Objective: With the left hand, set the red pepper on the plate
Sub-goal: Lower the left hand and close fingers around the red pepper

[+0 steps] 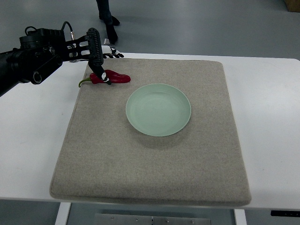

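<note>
A red pepper (118,78) with a green stem lies near the far left corner of the grey mat (154,159). My left hand (105,78) comes in from the upper left, black and bulky. One of its fingertips (101,74) is over the pepper near the stem end, not pinching it. The other fingers stretch out behind, toward the mat's far edge. The pepper is still touching the mat. A pale green plate (158,109) sits empty at the mat's centre, a short way right of and nearer than the pepper. My right hand does not show.
The mat lies on a white table (267,117). A person's legs (107,16) stand on the floor beyond the table's far edge, behind my left hand.
</note>
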Robot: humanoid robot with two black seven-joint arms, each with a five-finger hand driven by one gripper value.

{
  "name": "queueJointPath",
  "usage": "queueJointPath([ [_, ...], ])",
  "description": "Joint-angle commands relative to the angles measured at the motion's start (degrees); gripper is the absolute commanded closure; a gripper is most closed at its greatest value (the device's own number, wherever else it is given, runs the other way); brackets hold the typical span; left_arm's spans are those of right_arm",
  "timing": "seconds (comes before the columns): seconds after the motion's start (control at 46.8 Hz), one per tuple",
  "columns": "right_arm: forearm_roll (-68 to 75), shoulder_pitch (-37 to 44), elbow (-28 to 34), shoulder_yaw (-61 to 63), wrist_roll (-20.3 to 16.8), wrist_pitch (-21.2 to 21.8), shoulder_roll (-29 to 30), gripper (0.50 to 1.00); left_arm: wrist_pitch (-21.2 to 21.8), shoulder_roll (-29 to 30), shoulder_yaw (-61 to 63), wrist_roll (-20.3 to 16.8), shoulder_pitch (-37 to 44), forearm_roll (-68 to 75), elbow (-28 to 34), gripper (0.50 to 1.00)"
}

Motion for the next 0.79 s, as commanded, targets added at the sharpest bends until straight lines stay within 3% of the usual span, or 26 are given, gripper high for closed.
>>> queueJointPath([
  [0.0, 0.0, 0.0, 0.0, 0.0, 0.0, 0.0, 0.0, 0.568, 0.0, 0.1, 1.4, -0.6, 0.0, 0.0, 0.1, 0.514],
  [0.32, 0.0, 0.0, 0.0, 0.1, 0.0, 0.0, 0.0, 0.568, 0.4, -0.2, 2.1, -0.6, -0.1, 0.2, 0.4, 0.525],
  [0.769, 0.0, 0.0, 0.0, 0.1, 0.0, 0.0, 0.0, 0.568, 0.6, -1.3, 2.2, -0.6, 1.2, 0.2, 0.7, 0.606],
])
